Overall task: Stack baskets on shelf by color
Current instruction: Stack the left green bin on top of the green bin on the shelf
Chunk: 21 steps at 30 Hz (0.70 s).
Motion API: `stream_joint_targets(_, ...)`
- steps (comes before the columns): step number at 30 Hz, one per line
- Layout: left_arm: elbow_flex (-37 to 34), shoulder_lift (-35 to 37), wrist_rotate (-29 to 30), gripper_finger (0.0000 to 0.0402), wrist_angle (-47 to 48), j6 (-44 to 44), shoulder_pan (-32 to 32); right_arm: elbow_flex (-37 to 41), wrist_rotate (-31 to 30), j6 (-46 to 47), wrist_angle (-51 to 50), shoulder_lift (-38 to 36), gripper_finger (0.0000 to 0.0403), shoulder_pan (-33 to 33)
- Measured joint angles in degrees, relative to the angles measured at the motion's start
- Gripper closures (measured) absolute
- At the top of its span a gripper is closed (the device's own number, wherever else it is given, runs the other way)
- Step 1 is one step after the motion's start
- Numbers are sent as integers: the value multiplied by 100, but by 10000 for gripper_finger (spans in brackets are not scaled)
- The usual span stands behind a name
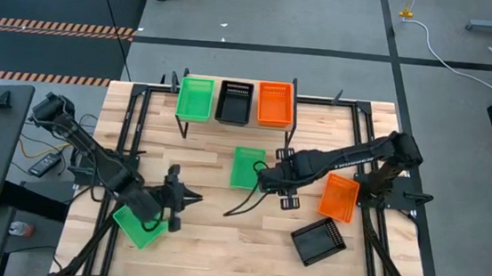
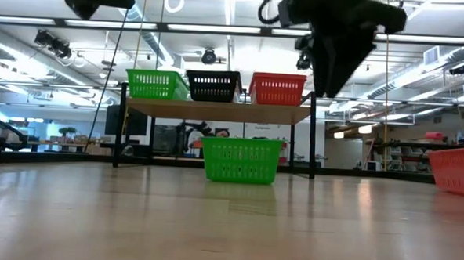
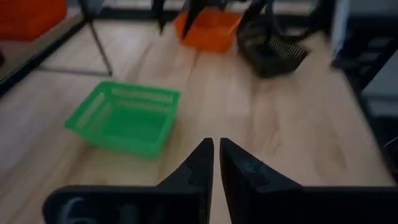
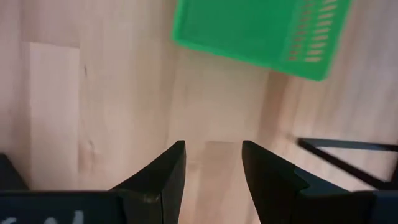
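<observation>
Hovering empty, the right gripper (image 1: 259, 177) holds its fingers (image 4: 163, 177) apart beside a green mesh plastic basket (image 1: 247, 168) mid-table; the left gripper (image 1: 196, 199), fingers (image 3: 200, 165) nearly closed, is left of the table's centre; three baskets top the light-wood shelf (image 2: 217, 110).

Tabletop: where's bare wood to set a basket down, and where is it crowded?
Bare: the front middle of the table, between the green basket at front left and the black basket at front right. Crowded: the centre, with another green basket beside the right gripper, and the shelf, holding three baskets.
</observation>
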<state>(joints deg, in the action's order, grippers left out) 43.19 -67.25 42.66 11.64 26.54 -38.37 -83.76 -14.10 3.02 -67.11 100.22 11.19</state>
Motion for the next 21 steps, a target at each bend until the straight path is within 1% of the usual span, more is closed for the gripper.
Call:
stream_joint_targets(2,621,-284,-184,363,1014,530,50,243,54,128,221,-1,238,52)
stream_joint_targets(4,1192,-601,-557,359,1906,1150,105,580,61,251,583,-53,238,122)
stream_joint_targets(8,2208,-1224,-1648,352,3601,2511,137,1429,93,348,1644,-297,238,296)
stream_joint_targets(12,2956,-1754,-2631,346,4921,3409,143,2011,93,615,2269,-560,238,394)
stream_joint_targets(16,3250,-2071,-3676,336,5342,4165,169,2320,73,900,2476,-797,238,484)
stream_joint_targets(18,3260,-2167,-4032,330,5292,4546,115,2466,73,940,2536,-903,238,527)
stream_joint_targets(21,3251,-2326,-4369,316,5322,5140,-55,2672,71,950,2687,-1059,238,587)
